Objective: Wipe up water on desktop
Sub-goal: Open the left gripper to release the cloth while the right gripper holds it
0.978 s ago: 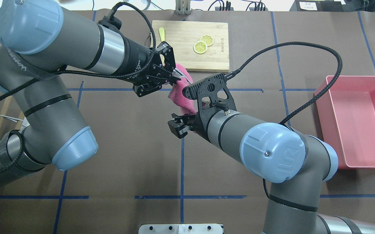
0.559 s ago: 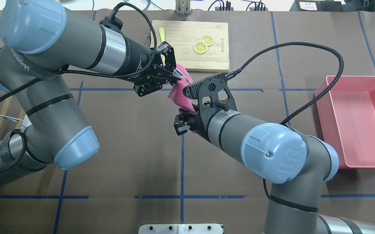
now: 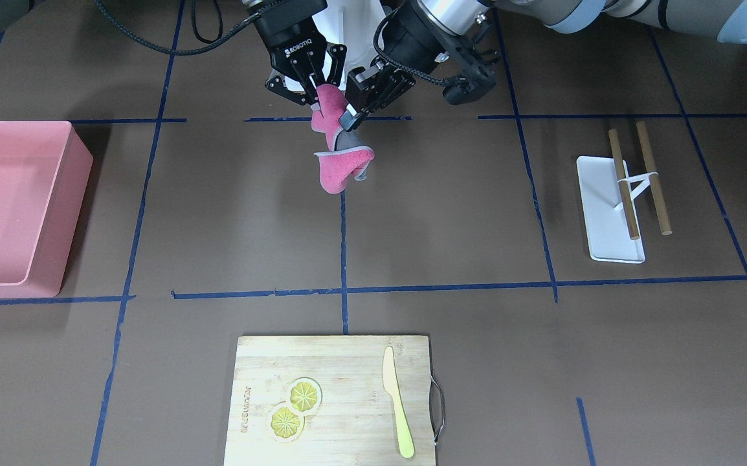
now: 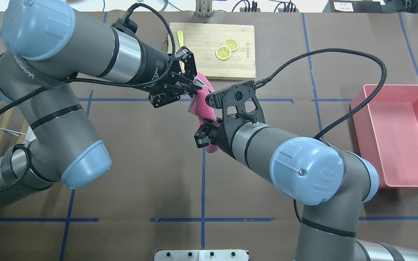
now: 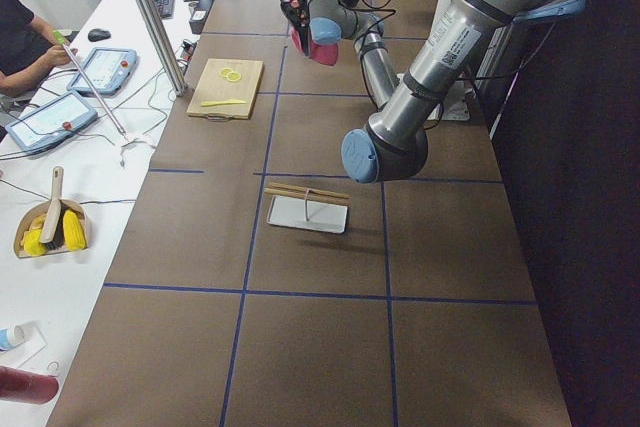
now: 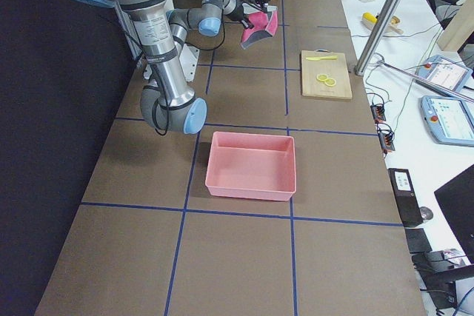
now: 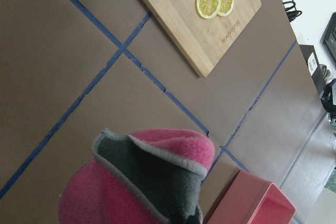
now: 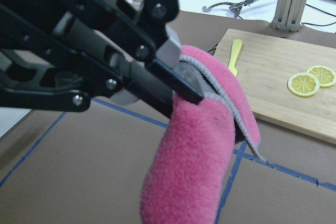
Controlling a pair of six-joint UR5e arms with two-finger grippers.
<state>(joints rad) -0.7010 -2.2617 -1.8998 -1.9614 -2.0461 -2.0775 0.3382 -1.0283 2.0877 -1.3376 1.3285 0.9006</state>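
A pink cloth [image 3: 341,165] with a grey lining hangs in the air over the dark-brown desktop [image 3: 445,213], which is crossed by blue tape lines. My left gripper [image 4: 193,86] is shut on the cloth's upper edge [image 8: 194,156]; its fingers [image 8: 176,85] clamp the fold in the right wrist view. My right gripper [image 4: 204,139] comes in from below and is closed around the cloth's other end [image 4: 201,105]; in the front view [image 3: 318,97] the pink fabric sits between its fingers. The left wrist view shows the cloth [image 7: 147,182] bunched below the camera. I see no water on the desktop [image 4: 140,152].
A bamboo cutting board [image 4: 212,49] with two lemon slices [image 4: 226,49] and a yellow knife [image 3: 398,401] lies at the far middle. A pink bin [image 4: 397,134] stands on my right. A white tray [image 3: 610,207] with wooden sticks lies on my left.
My right gripper has closed around the cloth's lower end. The left gripper has kept hold of the cloth and barely moved.
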